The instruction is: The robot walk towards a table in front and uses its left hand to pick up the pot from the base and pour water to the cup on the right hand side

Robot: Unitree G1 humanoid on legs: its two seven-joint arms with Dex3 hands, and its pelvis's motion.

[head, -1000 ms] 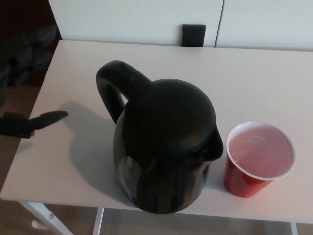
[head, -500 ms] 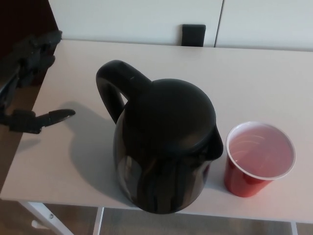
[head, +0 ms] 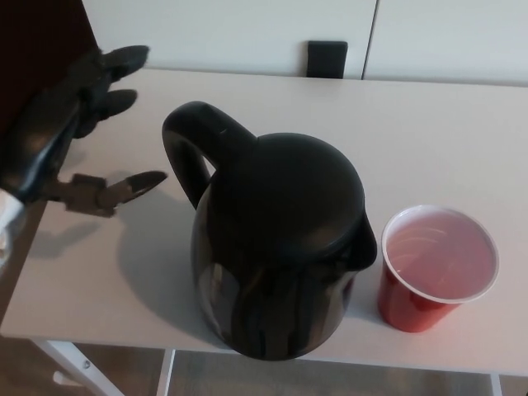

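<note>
While the white rectangular table is being occupied by the glossy black lidded pot, the red plastic cup is being kept just beside its spout. The robot's black left hand is being held near the handle, fingers apart and empty.

The pot is hiding its base; the left hand is running off the left edge, arm cut off

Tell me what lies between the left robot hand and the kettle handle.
Nothing: head view shows only bare table between the open left robot hand and kettle handle.
</note>
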